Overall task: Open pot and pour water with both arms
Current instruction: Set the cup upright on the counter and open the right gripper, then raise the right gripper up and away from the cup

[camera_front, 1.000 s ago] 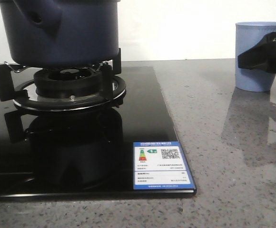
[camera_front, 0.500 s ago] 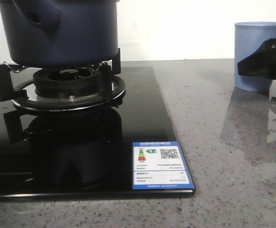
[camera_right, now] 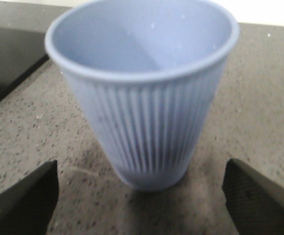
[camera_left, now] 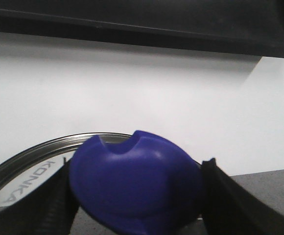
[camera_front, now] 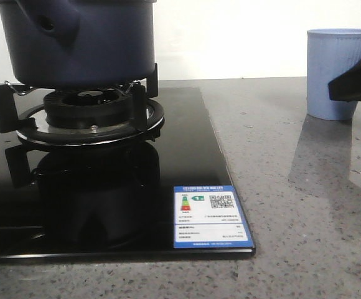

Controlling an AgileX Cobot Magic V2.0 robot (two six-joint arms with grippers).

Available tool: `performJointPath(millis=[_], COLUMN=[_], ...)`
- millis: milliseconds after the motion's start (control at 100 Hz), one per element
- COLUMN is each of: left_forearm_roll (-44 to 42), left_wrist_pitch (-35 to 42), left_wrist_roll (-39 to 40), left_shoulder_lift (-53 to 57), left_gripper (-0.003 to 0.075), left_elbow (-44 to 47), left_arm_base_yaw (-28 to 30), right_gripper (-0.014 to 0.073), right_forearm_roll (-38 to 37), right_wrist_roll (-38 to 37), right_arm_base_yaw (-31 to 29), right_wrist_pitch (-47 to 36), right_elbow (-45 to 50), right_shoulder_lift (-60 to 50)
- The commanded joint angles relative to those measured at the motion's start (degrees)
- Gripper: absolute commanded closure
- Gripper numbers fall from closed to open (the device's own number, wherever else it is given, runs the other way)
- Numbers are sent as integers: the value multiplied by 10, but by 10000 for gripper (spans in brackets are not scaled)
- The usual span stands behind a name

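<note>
Pot (camera_front: 84, 40): sat on the prongs of the burner (camera_front: 90, 112), at the far left of the black glass hob (camera_front: 187, 156), top cut off by the frame. Dark navy, matte sides; short hollow stub (camera_front: 51, 25) stuck out of its near side.

Left gripper (camera_left: 137, 205): clamped on the blue knob (camera_left: 134, 188), one black finger (camera_left: 51, 208) pressed against each flank. Behind the knob, showed the metal rim of a glass lid (camera_left: 34, 152) with lettering, against a white wall. Could not tell from these views how the lid stood relative to the pot.

Right gripper (camera_right: 142, 208): spread wide, fingers (camera_right: 22, 200) on either side of the pale blue ribbed cup (camera_right: 142, 98) and apart from it, nothing grasped. Appeared in the front view as a dark shape (camera_front: 358, 81) at the right edge, overlapping the cup (camera_front: 336, 71).

Cup: stood upright on the grey speckled countertop (camera_front: 292, 187), towards the far right edge, well apart from the hob. Looked empty inside.

Blue-and-white energy label (camera_front: 210, 217): stuck at the hob's near right corner.
</note>
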State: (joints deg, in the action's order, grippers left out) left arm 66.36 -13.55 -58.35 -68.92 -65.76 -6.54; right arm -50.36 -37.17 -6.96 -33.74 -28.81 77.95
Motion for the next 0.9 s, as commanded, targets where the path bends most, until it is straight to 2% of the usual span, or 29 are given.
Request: performJointPath(millis=[0, 260, 500, 550, 650, 720, 840, 890], left_forearm_roll=[14, 14, 14, 14, 14, 14, 14, 14], left_wrist_pitch=[22, 22, 22, 22, 20, 20, 19, 17], left_wrist_roll=[0, 0, 0, 0, 0, 0, 0, 0], left_shoulder_lift=[15, 15, 15, 15, 15, 15, 15, 15], left_gripper=[323, 323, 323, 323, 323, 323, 323, 323], left_elbow=[-22, -22, -22, -22, -22, -22, -22, -22], left_arm_base_yaw=[2, 2, 2, 2, 2, 2, 2, 2], right_gripper=[-2, -1, 4, 26, 160, 325, 655, 664], right_forearm_roll=[10, 10, 18, 33, 53, 54, 54, 54], right_wrist_roll=[-14, -27, -38, -38, -38, -38, -38, -38], right_arm_base_yaw=[-4, -4, -4, -4, -4, -4, -4, -4], right_wrist_pitch=[-27, 33, 37, 38, 48, 61, 76, 77], right_elbow=[12, 58, 50, 49, 49, 49, 49, 49], right_shoulder_lift=[-47, -182, -324, -351, -388, -406, -418, -418])
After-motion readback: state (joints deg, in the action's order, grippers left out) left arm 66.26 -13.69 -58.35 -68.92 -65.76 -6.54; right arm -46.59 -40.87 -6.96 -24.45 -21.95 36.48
